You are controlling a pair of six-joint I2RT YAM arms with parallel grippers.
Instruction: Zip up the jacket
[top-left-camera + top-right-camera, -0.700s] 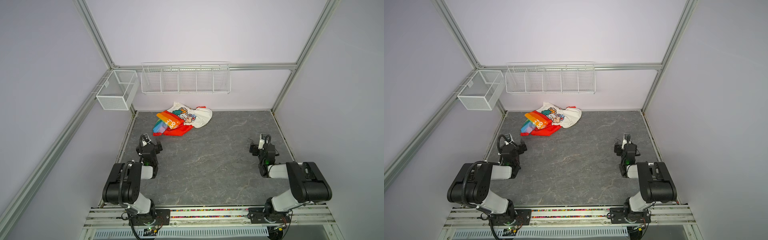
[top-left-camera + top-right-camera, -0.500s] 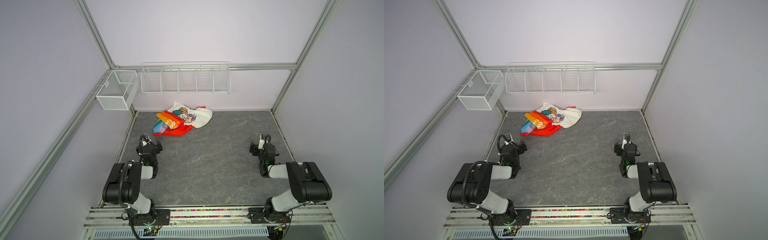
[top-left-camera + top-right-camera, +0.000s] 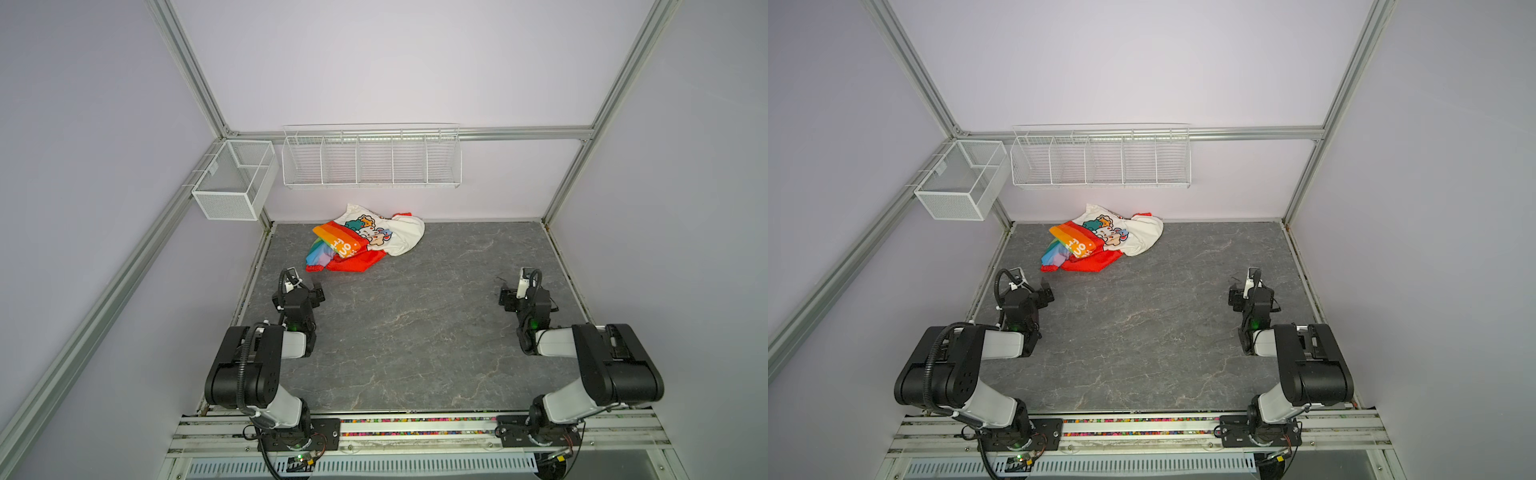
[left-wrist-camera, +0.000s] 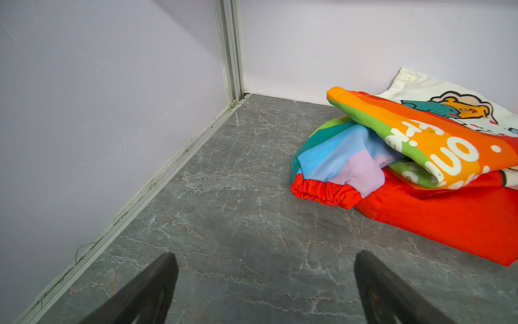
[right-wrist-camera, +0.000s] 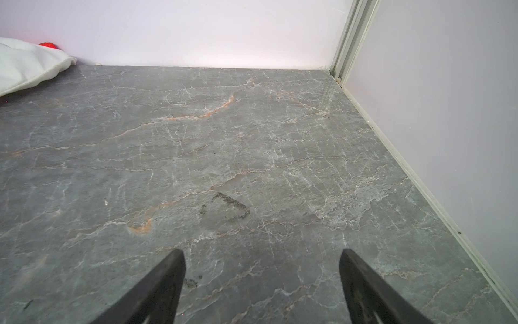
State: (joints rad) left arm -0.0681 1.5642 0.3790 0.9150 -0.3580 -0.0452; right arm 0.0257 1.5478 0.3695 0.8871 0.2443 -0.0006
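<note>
Jacket [image 3: 365, 239] is bunched at the far-left of the grey marble-look tabletop [image 3: 415, 340], against the back wall & near the left corner post [image 4: 228, 50]. Open room is given across centre & right. White lettering is seen on the rainbow half, folded over, only partly legible. Both arms are folded low by the side edges. Left gripper [image 4: 265, 256] & right gripper [image 5: 262, 254] are spread wide, nothing held.

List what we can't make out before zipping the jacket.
- Zipper: not visible in any view; the jacket lies crumpled, and folds cover it.
- Left wrist view: jacket cut off by the frame edge.
- Right wrist view: only a white bit of it shows, rest out of frame.
</note>
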